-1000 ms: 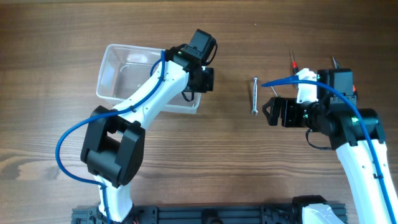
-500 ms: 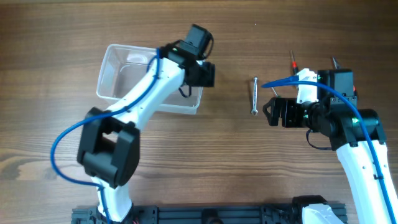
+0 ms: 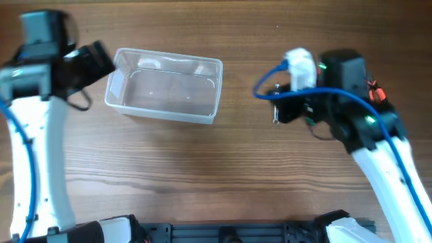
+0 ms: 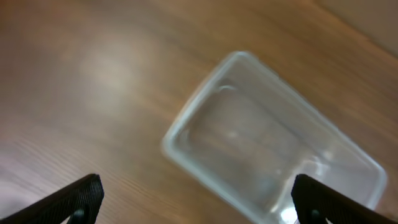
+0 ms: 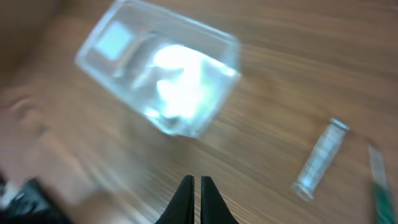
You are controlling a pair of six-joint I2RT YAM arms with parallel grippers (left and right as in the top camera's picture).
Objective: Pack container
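Note:
The container [image 3: 165, 84], a clear shallow tub, lies on the wood table left of centre; only glints show inside it. My left gripper [image 3: 101, 57] hovers just off its left end. In the left wrist view this gripper [image 4: 199, 208] stands wide open with the container [image 4: 273, 155] ahead between its fingertips [image 4: 81, 198]. My right gripper [image 3: 283, 111] is beside a thin silver tool [image 3: 275, 120]. Seen from the right wrist, that gripper [image 5: 194, 199] is shut with nothing between its fingers; the silver tool [image 5: 320, 158] lies off to its right and the container [image 5: 161, 74] lies beyond.
A tool with a red-orange handle [image 3: 373, 91] peeks out behind the right arm. A green-tipped tool [image 5: 378, 180] shows at the right edge of the right wrist view. Bare wood surrounds the container.
My left arm swung from the container's right end to its far left and its gripper opened. My right arm moved up and left over the silver tool, and its gripper closed.

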